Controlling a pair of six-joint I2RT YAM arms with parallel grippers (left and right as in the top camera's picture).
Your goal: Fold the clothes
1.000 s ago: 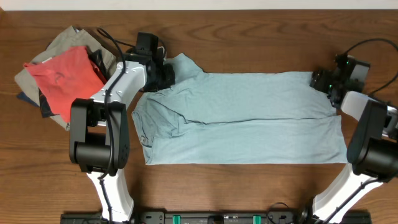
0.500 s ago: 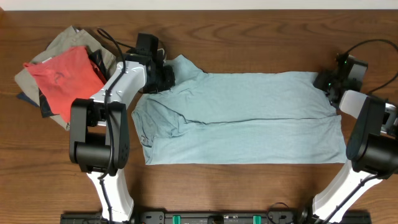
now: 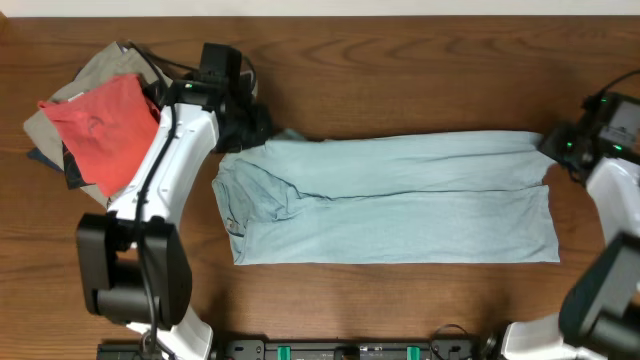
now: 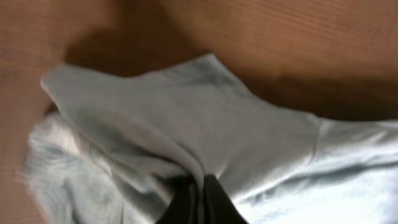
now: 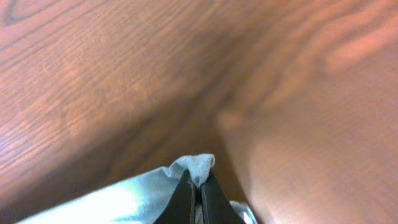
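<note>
Brown wooden worktop (image 3: 400, 300) carries the pale teal cotton shirt (image 3: 400, 205) at its middle, long axis running left to right. Its far-left corner is pinched in the left hand (image 3: 257, 127), its far-right corner in the right hand (image 3: 556, 146); the fold likely travels far to near.

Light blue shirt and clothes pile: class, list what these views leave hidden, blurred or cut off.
Overhead: the red garment partly covers the lower clothes.
Overhead: the left gripper hides the pinched corner of the light blue shirt.
Left wrist: blurred folds; fingers cut by the bottom edge.
Right wrist: shirt mostly below the bottom edge.
</note>
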